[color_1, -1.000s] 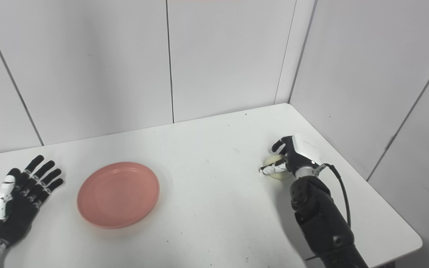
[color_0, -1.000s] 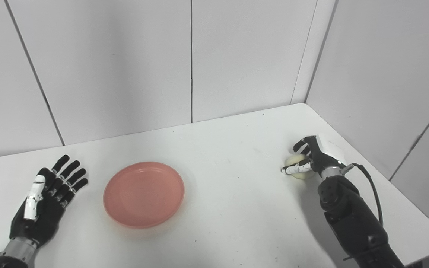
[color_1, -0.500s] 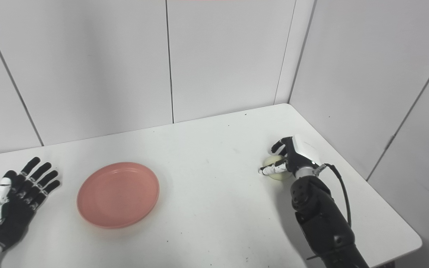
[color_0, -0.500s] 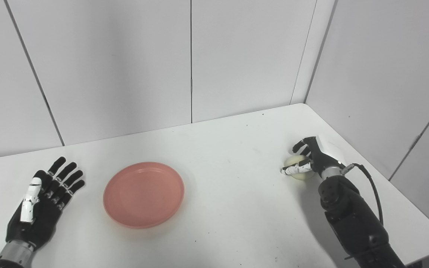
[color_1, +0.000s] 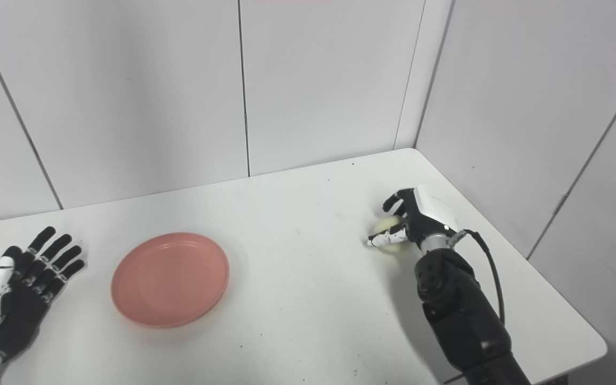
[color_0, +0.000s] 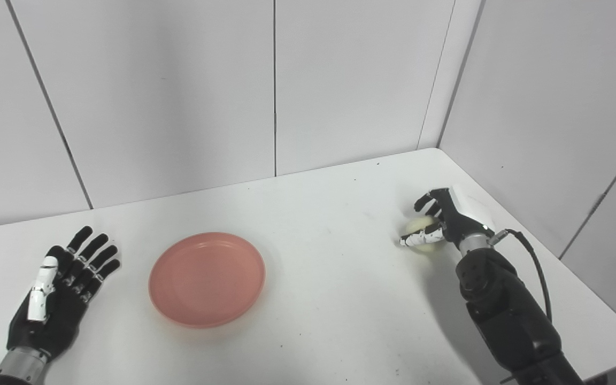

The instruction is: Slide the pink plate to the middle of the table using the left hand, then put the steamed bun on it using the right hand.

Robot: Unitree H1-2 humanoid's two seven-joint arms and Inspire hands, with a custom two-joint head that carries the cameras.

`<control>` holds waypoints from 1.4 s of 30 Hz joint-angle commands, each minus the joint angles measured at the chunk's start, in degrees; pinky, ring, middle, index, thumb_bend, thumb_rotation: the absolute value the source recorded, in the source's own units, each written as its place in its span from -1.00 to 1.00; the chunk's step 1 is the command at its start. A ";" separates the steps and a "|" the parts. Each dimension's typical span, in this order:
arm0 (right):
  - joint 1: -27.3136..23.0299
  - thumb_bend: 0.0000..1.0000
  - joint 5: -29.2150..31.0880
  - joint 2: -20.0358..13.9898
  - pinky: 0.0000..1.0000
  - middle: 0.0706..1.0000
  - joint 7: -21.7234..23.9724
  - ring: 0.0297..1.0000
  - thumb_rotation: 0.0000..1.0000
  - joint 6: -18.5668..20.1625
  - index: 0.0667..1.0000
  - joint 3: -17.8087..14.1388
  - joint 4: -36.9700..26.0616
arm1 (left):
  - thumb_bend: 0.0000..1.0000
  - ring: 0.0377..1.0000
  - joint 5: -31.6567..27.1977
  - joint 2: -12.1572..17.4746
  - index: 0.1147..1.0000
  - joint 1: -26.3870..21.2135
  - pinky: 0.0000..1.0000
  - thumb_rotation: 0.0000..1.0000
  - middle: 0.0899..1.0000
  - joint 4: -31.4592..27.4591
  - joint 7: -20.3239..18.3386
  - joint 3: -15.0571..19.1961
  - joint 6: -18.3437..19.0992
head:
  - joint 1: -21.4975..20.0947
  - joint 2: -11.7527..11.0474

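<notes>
Left eye view: a white table (color_0: 308,214) fills a corner formed by pale grey wall panels (color_0: 169,91), its surface bare apart from faint specks and scuffs. Both of the robot's black arms enter from the bottom edge, the right arm (color_0: 506,315) trailing a black cable (color_0: 532,267) that loops from its wrist.

Left of centre on the table lies the pink plate (color_0: 207,278), round, shallow and flat on the surface, with nothing on it. Well to the plate's left, the left hand (color_0: 59,291) rests palm up with its fingers spread and straight, holding nothing; it sits apart from the plate, a strip of bare table between them.

Near the table's right edge, the right hand (color_0: 444,222), black with a white back plate, wraps its fingers (color_0: 426,201) over the top of the steamed bun (color_0: 420,235), a pale cream ball, while its white-tipped thumb (color_0: 415,239) crosses the front. The hand is clasped on the bun. A shadow shows beneath the bun in the right eye view, but whether the bun is just clear of the table or touching it cannot be told with confidence. The bun sits well apart from the plate, across a stretch of bare table.
</notes>
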 commanded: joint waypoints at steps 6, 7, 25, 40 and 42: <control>-4.55 0.04 -1.38 -0.13 -0.38 -0.18 2.38 -0.26 -1.00 -0.03 0.02 0.28 -5.93 | 0.03 0.80 1.58 -0.69 0.87 7.41 0.80 0.76 0.84 3.01 2.89 -1.06 4.22 | 1.79 -0.05; -4.94 0.04 -1.98 0.22 -0.37 -0.18 2.84 -0.26 -1.00 -0.01 0.02 0.57 -6.24 | 0.04 0.80 1.61 -0.84 0.86 7.53 0.80 0.75 0.84 2.58 3.29 -1.15 4.47 | 1.79 -0.05; -14.50 0.04 -6.11 7.71 -0.41 -0.23 7.85 -0.29 -1.00 -0.96 0.01 13.25 -5.42 | -0.02 0.85 2.24 -3.43 0.89 8.67 0.86 0.87 0.88 -1.76 7.78 -3.78 6.08 | 9.76 -0.60; -19.38 0.04 -7.47 15.34 -0.49 -0.24 8.11 -0.36 -1.00 -5.64 0.01 23.29 -0.91 | -0.10 0.88 4.50 -7.88 0.92 9.10 0.91 1.00 0.90 -6.30 14.23 -7.08 7.91 | 23.17 -1.19; -19.74 0.04 -6.72 16.38 -0.49 -0.24 8.46 -0.35 -1.00 -6.37 0.02 23.75 -0.07 | -0.11 0.88 5.06 -8.52 0.91 8.92 0.89 1.00 0.90 -6.18 15.01 -7.30 7.90 | 24.57 -1.21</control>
